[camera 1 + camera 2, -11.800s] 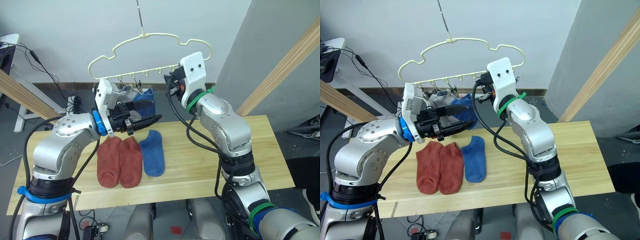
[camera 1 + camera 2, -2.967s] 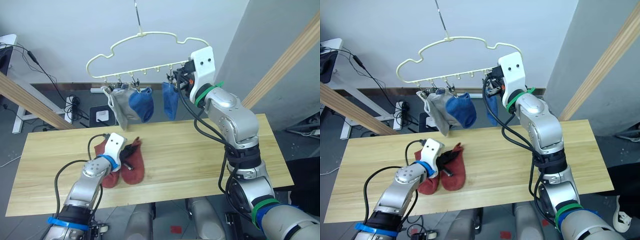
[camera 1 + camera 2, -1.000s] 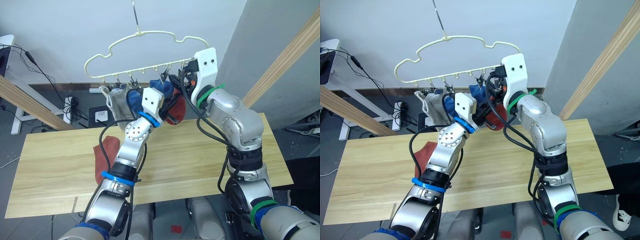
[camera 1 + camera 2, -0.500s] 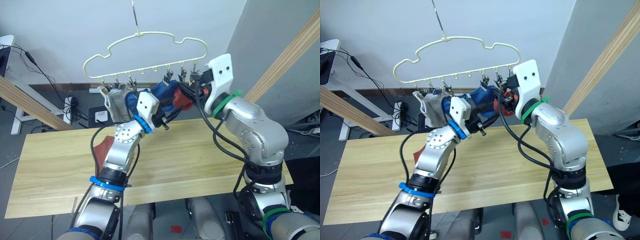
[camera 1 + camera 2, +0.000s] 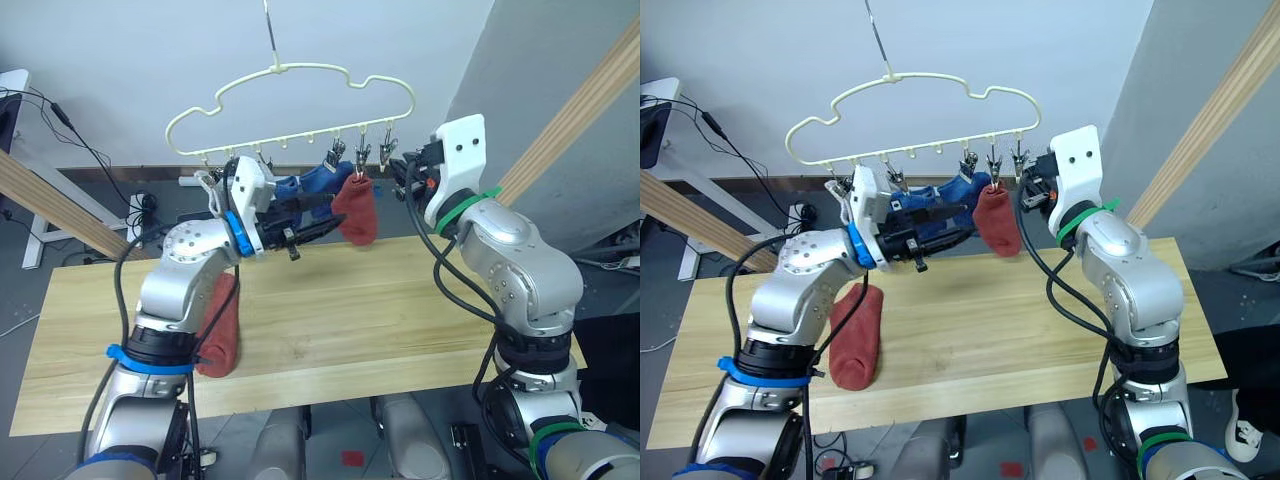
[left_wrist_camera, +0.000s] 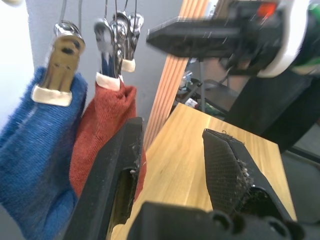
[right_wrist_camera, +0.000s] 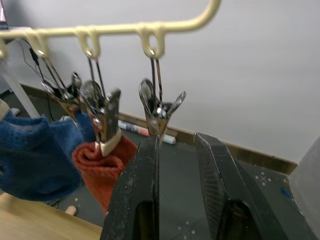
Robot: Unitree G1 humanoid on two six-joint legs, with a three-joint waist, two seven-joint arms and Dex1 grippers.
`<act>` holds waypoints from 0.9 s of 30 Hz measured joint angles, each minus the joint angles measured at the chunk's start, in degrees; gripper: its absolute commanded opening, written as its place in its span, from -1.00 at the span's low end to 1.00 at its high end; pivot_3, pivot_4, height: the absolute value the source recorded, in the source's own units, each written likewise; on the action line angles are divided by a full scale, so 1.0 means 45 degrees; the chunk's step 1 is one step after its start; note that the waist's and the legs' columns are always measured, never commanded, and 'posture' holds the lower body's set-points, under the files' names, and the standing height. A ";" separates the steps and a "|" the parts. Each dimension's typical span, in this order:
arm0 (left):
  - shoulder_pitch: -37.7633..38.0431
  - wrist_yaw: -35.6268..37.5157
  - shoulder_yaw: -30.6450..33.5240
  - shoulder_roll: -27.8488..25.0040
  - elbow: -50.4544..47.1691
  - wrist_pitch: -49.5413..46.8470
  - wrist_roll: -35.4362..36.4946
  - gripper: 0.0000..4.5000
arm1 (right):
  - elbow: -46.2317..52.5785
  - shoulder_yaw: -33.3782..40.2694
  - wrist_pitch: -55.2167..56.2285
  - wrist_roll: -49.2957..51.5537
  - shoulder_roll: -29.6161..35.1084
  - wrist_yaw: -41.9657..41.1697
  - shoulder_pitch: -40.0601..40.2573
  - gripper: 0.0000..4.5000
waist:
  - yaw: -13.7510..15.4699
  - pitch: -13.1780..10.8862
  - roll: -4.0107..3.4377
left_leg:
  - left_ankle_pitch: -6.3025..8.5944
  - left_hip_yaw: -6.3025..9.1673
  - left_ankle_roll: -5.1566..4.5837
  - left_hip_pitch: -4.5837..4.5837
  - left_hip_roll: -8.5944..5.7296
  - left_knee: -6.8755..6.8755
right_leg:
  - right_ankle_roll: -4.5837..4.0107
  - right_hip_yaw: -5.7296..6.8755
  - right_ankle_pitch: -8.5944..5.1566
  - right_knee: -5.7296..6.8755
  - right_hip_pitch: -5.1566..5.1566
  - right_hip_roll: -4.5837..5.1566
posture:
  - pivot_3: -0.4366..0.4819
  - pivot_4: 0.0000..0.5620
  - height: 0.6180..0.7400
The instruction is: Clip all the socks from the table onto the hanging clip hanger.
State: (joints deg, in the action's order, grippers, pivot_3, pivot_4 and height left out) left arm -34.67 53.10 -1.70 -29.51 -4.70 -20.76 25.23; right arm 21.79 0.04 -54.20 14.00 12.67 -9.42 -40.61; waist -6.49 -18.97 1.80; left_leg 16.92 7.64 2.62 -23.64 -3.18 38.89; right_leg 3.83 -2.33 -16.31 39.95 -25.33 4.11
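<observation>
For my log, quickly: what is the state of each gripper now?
Left gripper: open, holding nothing.
Right gripper: open, holding nothing.

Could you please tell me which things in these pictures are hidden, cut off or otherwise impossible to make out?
- Grey socks: in the eye views the left arm covers them, so only a scrap shows and their count is unclear.
- Blue socks: bunched behind the left gripper; whether one or two hang there cannot be told.
- Red sock on the table: its upper end lies behind the left forearm.
- Hanger: its wire leaves the top edge, so its mount is unseen.
</observation>
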 measured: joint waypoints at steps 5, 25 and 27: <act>-0.0283 -0.0161 0.0053 -0.0013 -0.0048 -0.0180 0.0067 -0.04 | -0.0163 -0.0043 0.0165 -0.0004 -0.0027 -0.0005 -0.0097 -0.12 | 0.0004 0.0000 0.0000 | 0.0000 -0.0002 0.0000 0.0000 -0.0001 0.0000 | 0.0000 -0.0001 0.0000 0.0000 -0.0001 0.0000 | -0.30 0.25 1.00; -0.1000 -0.0052 0.0252 -0.0201 -0.0084 -0.0740 0.0397 -0.04 | -0.1719 -0.0322 0.1140 -0.0565 -0.0436 -0.0008 -0.0840 -0.12 | -0.0003 0.0000 0.0000 | -0.0001 -0.0003 0.0001 -0.0001 0.0000 0.0001 | 0.0000 -0.0001 0.0000 0.0002 -0.0003 -0.0001 | -0.28 0.26 1.00; -0.1043 0.0042 0.0263 -0.0316 -0.0116 -0.0887 0.0460 -0.04 | -0.1879 -0.0324 0.1218 -0.0596 -0.0483 -0.0004 -0.0871 -0.12 | 0.0011 0.0000 0.0000 | -0.0001 -0.0004 0.0001 -0.0001 -0.0004 0.0001 | 0.0000 -0.0002 0.0000 0.0001 -0.0003 -0.0001 | -0.28 0.26 1.00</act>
State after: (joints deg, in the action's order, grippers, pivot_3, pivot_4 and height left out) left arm -39.37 53.29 -0.52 -30.93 -5.23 -24.75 27.30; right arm 13.34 -1.42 -48.72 11.31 10.49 -9.44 -44.53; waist -6.44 -18.97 1.80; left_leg 16.92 7.62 2.63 -23.64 -3.19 38.89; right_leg 3.83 -2.34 -16.31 39.95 -25.35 4.10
